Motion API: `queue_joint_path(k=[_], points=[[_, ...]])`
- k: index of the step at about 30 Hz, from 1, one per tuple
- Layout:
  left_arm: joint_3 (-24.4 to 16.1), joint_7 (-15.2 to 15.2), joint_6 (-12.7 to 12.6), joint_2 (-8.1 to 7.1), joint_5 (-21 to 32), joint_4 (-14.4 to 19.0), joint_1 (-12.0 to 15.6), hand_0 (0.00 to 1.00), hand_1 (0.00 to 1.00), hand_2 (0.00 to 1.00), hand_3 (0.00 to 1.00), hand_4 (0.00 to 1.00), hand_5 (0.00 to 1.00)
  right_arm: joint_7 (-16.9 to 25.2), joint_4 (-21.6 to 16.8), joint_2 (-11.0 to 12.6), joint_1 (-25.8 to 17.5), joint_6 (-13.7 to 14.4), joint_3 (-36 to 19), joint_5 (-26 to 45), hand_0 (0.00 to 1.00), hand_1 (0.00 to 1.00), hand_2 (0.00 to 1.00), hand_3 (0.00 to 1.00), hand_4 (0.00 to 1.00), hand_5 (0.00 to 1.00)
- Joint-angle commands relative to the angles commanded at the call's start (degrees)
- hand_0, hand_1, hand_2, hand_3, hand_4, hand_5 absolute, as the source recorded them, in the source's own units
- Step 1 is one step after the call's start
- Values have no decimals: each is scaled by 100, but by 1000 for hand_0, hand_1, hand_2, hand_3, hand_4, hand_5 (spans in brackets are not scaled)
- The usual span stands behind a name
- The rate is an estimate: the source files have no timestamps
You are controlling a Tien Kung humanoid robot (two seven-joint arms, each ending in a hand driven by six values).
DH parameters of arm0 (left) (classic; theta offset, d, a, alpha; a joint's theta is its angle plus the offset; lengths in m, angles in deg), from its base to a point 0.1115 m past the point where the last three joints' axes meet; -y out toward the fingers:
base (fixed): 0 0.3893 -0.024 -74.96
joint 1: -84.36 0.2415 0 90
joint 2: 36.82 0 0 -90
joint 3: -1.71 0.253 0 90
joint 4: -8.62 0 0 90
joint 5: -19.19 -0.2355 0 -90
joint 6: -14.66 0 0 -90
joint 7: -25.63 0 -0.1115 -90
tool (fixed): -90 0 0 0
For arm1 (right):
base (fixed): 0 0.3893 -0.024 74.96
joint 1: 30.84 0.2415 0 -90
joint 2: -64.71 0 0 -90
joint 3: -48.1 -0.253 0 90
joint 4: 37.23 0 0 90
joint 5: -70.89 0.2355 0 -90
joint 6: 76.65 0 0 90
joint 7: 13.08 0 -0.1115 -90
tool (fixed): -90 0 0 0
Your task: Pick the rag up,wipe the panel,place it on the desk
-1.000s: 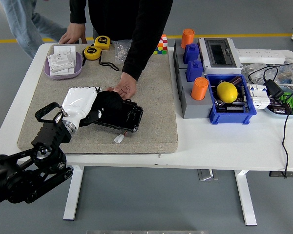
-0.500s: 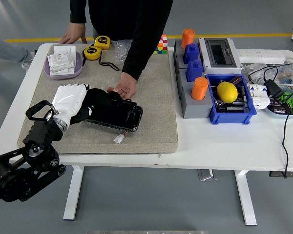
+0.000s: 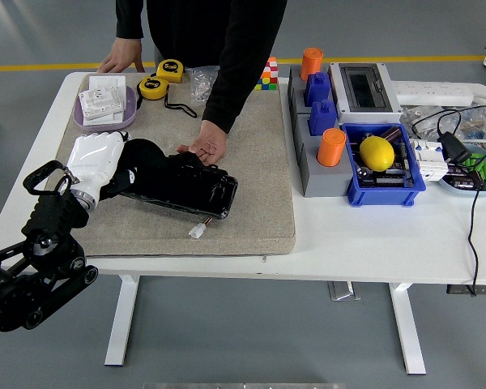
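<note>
A glossy black panel (image 3: 193,192) lies on the grey felt mat (image 3: 251,174), with a small white connector (image 3: 198,231) on a wire at its near edge. A black rag (image 3: 142,161) lies over the panel's left end. My left hand (image 3: 97,160), white with a black arm, is shut on the rag at the panel's left end. A person's hand (image 3: 206,147) rests on the panel's far edge and steadies it. My right hand is out of view.
A purple tray (image 3: 105,120) with white cards, two yellow tape measures (image 3: 162,78) and the person's other hand (image 3: 120,60) are at the back left. A colourful cube (image 3: 268,73), grey and blue blocks with orange cylinders (image 3: 331,147), a blue bin with a lemon (image 3: 377,152), and cables (image 3: 462,154) stand at right.
My left hand has dragged the rag leftward along the panel, from its middle to its left end. The person's hand has stayed on the panel's far edge.
</note>
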Motion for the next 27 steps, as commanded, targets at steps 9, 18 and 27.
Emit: queue_joint_path(k=[9, 18, 27], points=[[-167, -80, -59, -70, 80, -302, 65, 265, 213, 465, 450, 262, 2, -4, -3, -2, -16, 3, -42, -13, 743, 690, 701, 622, 998, 554], [-237, -148, -127, -93, 92, -553, 115, 264, 214, 464, 450, 264, 2, -9, 0, 1, -28, -3, -53, -16, 744, 690, 701, 622, 998, 554], [-337, -141, -158, -131, 10, -593, 140, 265, 212, 465, 450, 273, 2, -2, 1, -8, -29, -21, -54, 11, 744, 690, 701, 624, 998, 555]])
